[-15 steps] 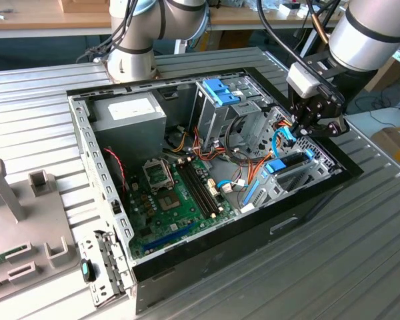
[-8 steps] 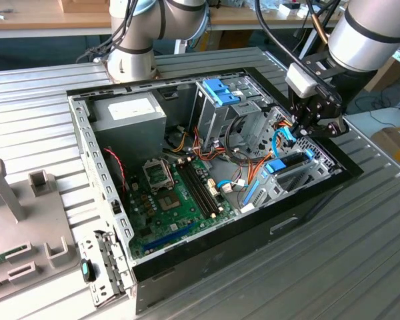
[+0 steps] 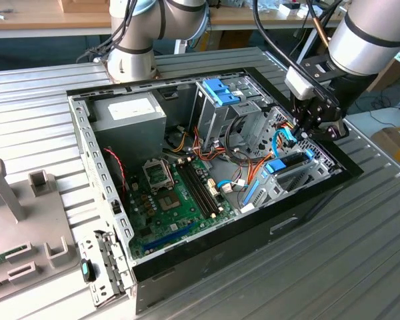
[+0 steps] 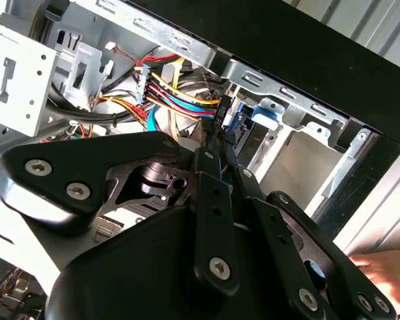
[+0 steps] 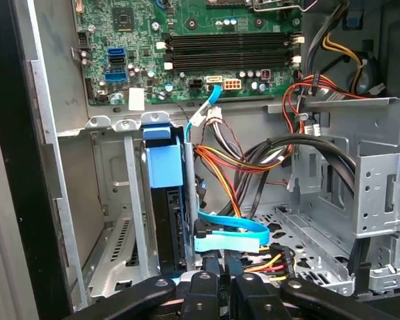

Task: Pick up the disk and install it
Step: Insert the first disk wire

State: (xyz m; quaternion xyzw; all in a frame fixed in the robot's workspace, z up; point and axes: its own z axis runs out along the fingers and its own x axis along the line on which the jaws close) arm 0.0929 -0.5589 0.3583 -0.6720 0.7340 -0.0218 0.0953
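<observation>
Disk (image 5: 165,220) seated on edge in drive bay (image 5: 113,220), toward four o'clock of open case (image 3: 87,153). Gripper (image 5: 217,270) nearly closed beside flat blue cable (image 5: 230,233), apparently holding something thin. Best kept clear of wiring; checked flush.

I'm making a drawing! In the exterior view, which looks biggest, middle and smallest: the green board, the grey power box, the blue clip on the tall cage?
1. Green board, biggest.
2. Grey power box, middle.
3. Blue clip, smallest.
The box and the clip sit farther back, so they look smaller than they really are.
</observation>
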